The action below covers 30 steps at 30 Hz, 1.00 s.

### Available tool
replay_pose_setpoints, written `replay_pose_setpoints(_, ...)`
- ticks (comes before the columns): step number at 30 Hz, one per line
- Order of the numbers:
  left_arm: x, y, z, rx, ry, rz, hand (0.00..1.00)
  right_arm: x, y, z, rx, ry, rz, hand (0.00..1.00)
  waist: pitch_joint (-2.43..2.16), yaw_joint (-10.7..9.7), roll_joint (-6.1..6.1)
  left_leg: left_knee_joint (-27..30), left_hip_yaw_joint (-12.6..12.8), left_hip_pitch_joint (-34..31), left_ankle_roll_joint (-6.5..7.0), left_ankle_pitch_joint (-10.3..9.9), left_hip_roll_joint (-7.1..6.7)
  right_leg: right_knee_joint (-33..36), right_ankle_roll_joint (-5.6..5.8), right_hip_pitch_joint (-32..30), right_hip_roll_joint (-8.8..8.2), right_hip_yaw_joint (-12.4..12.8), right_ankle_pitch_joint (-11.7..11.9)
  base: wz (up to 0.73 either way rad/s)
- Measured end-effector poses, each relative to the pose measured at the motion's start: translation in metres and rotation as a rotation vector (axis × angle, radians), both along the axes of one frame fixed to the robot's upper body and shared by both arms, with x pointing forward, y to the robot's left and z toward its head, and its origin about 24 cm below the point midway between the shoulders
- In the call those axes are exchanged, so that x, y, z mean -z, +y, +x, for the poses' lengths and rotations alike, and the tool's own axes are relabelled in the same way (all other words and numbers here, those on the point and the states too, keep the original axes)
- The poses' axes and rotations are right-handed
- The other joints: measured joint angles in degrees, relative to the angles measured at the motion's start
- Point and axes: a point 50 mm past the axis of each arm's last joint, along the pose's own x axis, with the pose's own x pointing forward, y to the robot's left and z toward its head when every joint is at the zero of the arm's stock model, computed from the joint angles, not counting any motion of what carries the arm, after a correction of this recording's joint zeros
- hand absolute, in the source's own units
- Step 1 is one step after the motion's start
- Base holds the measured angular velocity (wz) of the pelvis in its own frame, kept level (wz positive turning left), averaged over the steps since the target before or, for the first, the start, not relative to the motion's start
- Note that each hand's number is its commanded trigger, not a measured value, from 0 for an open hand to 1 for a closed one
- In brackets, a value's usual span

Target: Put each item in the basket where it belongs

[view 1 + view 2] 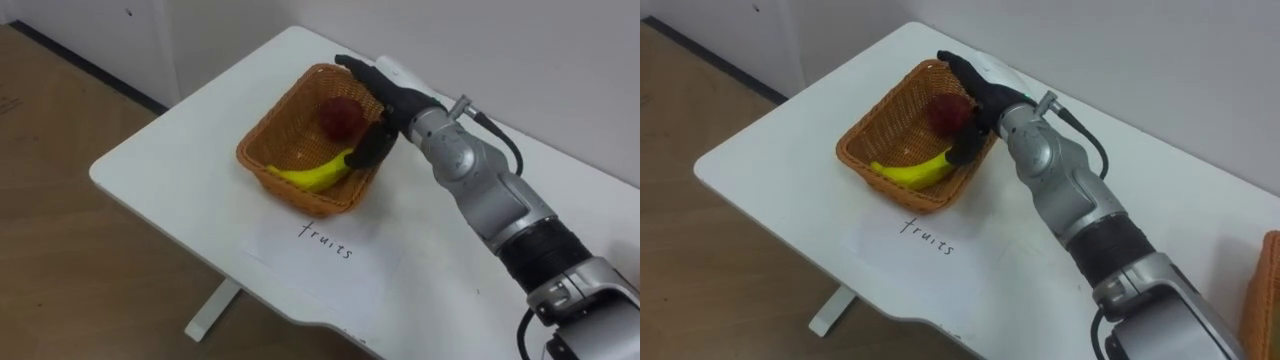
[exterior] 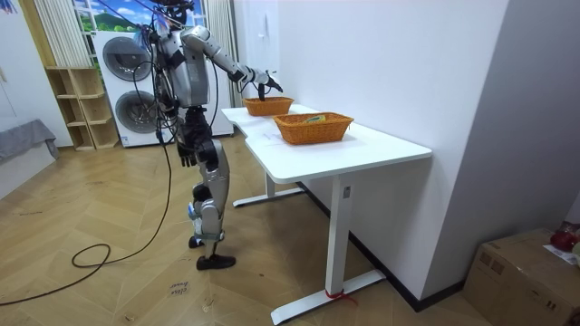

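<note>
**Right hand slack over the fruit basket**

Nearest, at lower centre of the left eye view, on the white desk (image 1: 170, 160): a handwritten label (image 1: 326, 240). Just beyond it, at centre frame, a wicker basket (image 1: 262, 135) — inside, a yellow banana (image 1: 315, 175) along the near wall and a red apple (image 1: 340, 117) behind it, toward the far side. Above the basket's right rim, the right hand (image 1: 392, 105): released, fingers stretched over the far rim, thumb pointing down just beside the banana's tip, grasping nothing. Apple right under the fingers — touching or not, hard to tell. In the room view, at upper left, standing at the far desk with the right arm reaching out; left hand (image 2: 186, 156) hanging by the hip, state not to be told. At centre of that view, a second wicker basket (image 2: 313, 127).
</note>
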Motion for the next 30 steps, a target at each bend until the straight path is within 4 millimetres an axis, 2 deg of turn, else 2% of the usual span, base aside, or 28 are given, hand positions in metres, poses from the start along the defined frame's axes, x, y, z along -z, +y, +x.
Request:
replay_pose_setpoints(22,0.0,0.0,-0.001,-0.002,0.002,0.0,0.0,0.0,-0.001,0.0,-0.003,0.003,-0.002,0.0,0.05,-0.7,0.11,0.3,-0.3,0.0,0.0,0.0,-0.24,0.0,0.06,0.3,-0.09,0.3,-0.1,0.0)
replay_pose_setpoints(23,0.0,0.0,-0.002,-0.003,0.004,-0.001,0.0,-0.001,-0.003,0.0,-0.001,0.0,-0.005,0.0,0.01,-0.7,0.05,0.4,-0.3,0.0,0.01,0.0,-0.59,0.0,0.08,0.3,-0.13,0.4,-0.1,0.0)
replay_pose_setpoints(30,0.002,0.0,-0.011,-0.009,0.02,0.001,0.0,-0.013,-0.021,0.005,0.058,-0.064,0.024,0.0,-0.17,-1.2,-0.19,0.4,-0.3,0.1,0.05,0.0,-0.61,0.0,0.13,0.5,-0.27,0.5,-0.1,0.0)
